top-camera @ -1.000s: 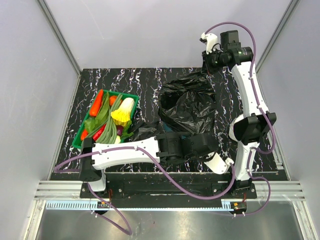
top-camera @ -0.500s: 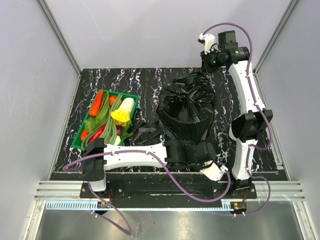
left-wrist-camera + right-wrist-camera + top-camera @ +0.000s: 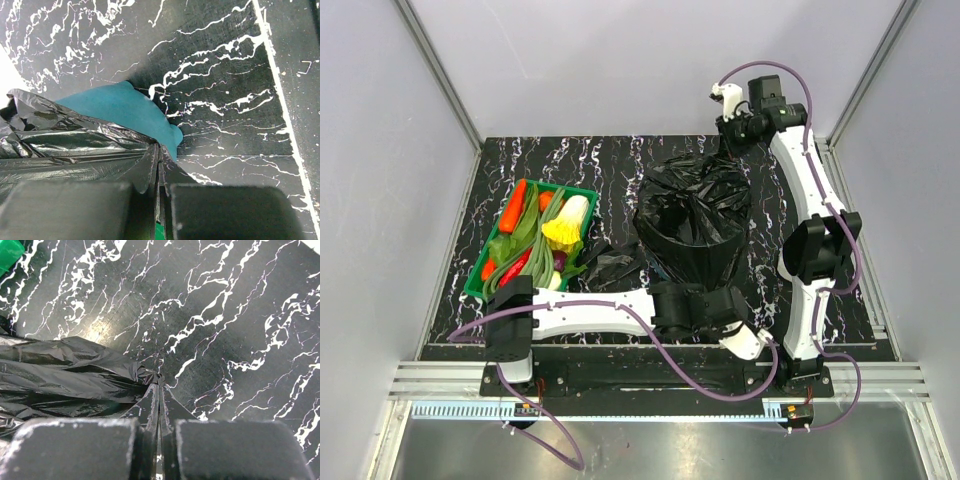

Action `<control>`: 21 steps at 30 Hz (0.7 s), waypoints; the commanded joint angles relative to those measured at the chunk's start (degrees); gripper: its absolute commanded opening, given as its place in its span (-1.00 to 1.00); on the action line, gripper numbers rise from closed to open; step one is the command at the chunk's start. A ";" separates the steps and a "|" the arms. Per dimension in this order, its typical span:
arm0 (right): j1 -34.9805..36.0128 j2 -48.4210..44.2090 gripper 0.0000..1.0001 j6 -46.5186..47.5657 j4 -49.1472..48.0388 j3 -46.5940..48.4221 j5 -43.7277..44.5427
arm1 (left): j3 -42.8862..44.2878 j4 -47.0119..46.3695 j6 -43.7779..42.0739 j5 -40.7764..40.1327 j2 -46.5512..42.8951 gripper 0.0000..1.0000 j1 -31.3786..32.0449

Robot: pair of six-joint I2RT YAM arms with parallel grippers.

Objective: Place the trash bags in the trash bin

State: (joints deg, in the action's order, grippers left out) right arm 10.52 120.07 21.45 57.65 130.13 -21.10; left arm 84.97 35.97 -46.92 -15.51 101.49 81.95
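Note:
The large black trash bag (image 3: 690,215) is draped over the trash bin and hides it from the top view. In the left wrist view the teal trash bin (image 3: 125,107) shows under the bag's edge (image 3: 65,145). My left gripper (image 3: 705,288) is at the bag's near side, shut on its rim (image 3: 159,152). My right gripper (image 3: 723,152) is at the far side, shut on the opposite rim (image 3: 159,385), with film bunched at its tips. A second trash bag, a small folded bundle (image 3: 610,265), lies on the table left of the bin.
A green vegetable tray (image 3: 565,187) with carrot, greens and peppers stands at the left, beside the small bundle. Its corner (image 3: 7,250) shows in the right wrist view. The black marbled tabletop (image 3: 620,160) ends at walls on three sides.
The left gripper has drawn the near rim back toward the arm bases. The right gripper has moved a little lower. The bag still sits loose over the bin.

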 commanded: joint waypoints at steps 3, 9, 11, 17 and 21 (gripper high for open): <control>0.55 -0.28 -0.98 0.87 -5.61 -4.35 -1.66 | -1.99 -4.06 1.21 -1.37 -0.15 -1.00 -0.83; 0.55 -0.10 -0.98 0.61 -7.90 -7.86 -1.84 | -5.07 -6.08 1.21 -1.28 -0.59 -1.00 -1.09; 0.64 -0.19 -0.99 0.43 -8.69 -8.75 -1.75 | -6.12 -6.78 1.12 -1.10 -0.60 -1.00 -1.18; 0.99 -0.19 -0.98 0.69 -10.89 -12.26 -0.35 | -9.11 -9.24 0.69 -1.28 -0.86 -1.00 -1.09; 1.17 -0.36 -0.99 1.13 -12.47 -14.54 1.24 | -10.87 -10.83 0.07 -1.72 -0.86 -1.00 -1.18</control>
State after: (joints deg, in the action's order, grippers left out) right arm 10.72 120.09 21.69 48.95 117.16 -21.61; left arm 75.40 29.34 -46.68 -16.14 101.62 80.79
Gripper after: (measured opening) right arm 0.014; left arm 0.013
